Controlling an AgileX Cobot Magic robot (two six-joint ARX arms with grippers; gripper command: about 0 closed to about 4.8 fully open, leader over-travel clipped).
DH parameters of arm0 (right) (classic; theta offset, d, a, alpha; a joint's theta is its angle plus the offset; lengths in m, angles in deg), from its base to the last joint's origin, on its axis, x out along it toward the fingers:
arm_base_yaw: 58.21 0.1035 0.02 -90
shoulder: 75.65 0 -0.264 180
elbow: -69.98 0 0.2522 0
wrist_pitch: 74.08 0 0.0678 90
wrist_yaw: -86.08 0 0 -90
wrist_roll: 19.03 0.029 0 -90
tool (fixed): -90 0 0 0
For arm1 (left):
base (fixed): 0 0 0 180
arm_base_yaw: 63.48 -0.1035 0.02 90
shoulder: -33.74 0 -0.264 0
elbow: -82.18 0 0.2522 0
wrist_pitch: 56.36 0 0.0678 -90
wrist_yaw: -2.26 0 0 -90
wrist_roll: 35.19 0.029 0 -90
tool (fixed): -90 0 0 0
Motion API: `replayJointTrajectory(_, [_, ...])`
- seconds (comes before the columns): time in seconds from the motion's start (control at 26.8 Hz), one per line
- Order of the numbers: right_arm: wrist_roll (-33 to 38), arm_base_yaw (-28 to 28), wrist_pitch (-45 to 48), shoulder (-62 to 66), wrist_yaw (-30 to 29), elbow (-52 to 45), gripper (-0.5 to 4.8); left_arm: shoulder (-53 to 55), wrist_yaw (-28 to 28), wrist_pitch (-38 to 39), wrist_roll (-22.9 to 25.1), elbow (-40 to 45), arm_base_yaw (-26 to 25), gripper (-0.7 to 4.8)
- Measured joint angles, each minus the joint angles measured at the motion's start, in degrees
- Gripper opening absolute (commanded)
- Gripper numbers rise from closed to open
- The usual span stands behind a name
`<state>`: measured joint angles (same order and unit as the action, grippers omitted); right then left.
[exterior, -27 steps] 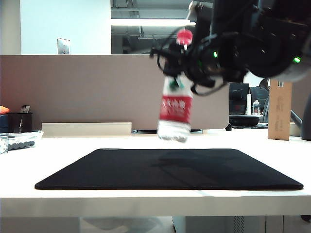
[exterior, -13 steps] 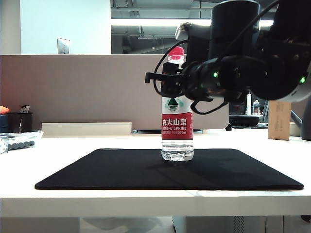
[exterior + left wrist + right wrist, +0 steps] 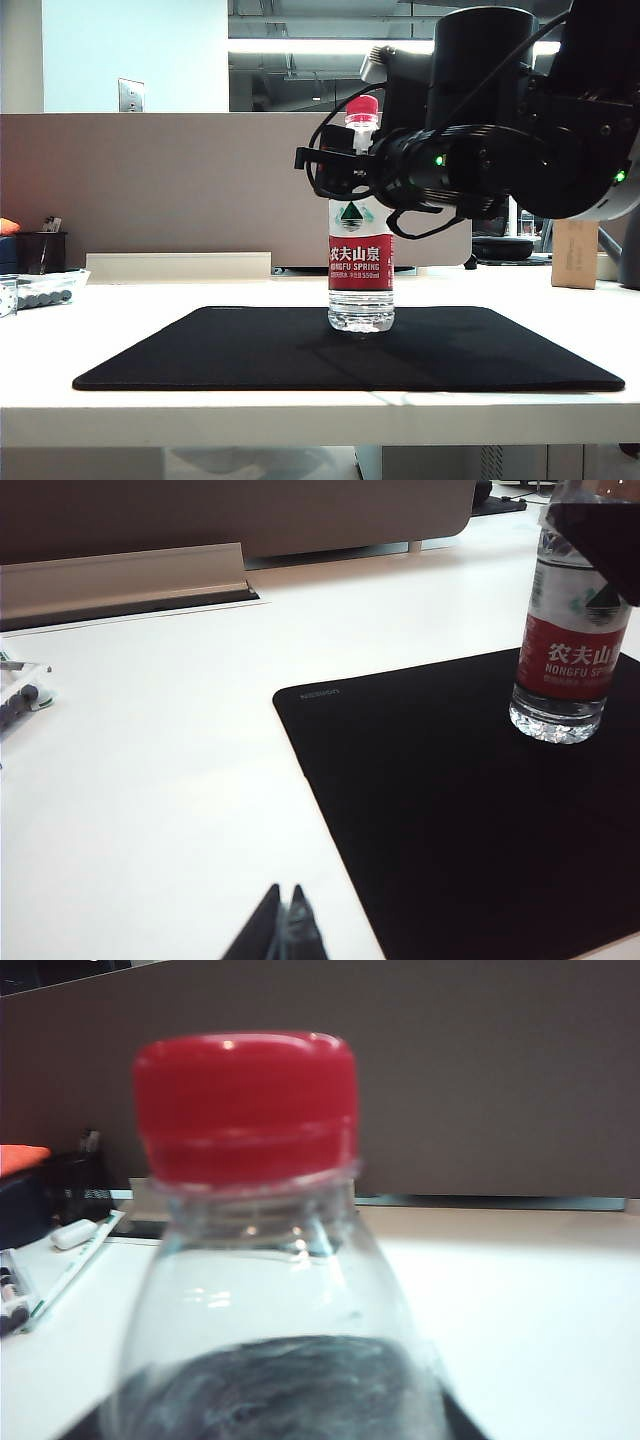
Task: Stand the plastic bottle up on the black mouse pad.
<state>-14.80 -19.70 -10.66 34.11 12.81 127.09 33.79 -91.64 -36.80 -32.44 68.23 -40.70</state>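
Presently the plastic bottle (image 3: 361,265) stands upright at centre frame on the black mouse pad (image 3: 200,350). Right claw (image 3: 350,170) flanks its shoulder; grip undeterminable. Left claw (image 3: 282,935), lower frame, appears narrow above the counter (image 3: 150,750).

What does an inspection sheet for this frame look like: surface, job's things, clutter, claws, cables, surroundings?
Surface: white table, with the pad on it.
Job's things: bottle upright on the black pad, red cap on.
Clutter: pen cup and a bag of small items at the far left edge.
Claws: right claw around the bottle's shoulder, grip unclear; left claw low over the table beside the pad, tips together.
Cables: black loops on the right arm.
Surroundings: grey partition, cardboard box at right.
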Motion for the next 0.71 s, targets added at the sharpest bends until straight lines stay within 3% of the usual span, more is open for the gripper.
replayJointTrajectory(0.11, [0.17, 0.00, 1.73, -0.85, 0.26, 0.11, 3.81, 0.00, 0.00, 0.02, 0.00, 0.00, 0.00, -0.04])
replayJointTrajectory(0.26, [0.20, -0.02, 2.16, -3.61, 2.82, 0.35, 4.32, 0.00, 0.02, 0.02, 0.00, 0.00, 0.00, -0.04])
replayJointTrajectory(0.37, [0.20, -0.04, 2.58, -7.04, 2.71, 0.83, 4.32, 0.00, 0.07, 0.02, 0.00, 0.00, -0.85, -0.04])
replayJointTrajectory(0.56, [0.20, -0.02, 2.40, -12.94, 2.60, 0.83, 4.31, 0.00, 0.02, 0.00, 0.00, 0.00, -6.75, -0.04])
replayJointTrajectory(0.71, [0.22, 0.00, 1.53, -19.37, 2.60, 0.81, 3.82, 0.00, 0.09, 0.04, 0.00, 0.00, -10.78, -0.04])
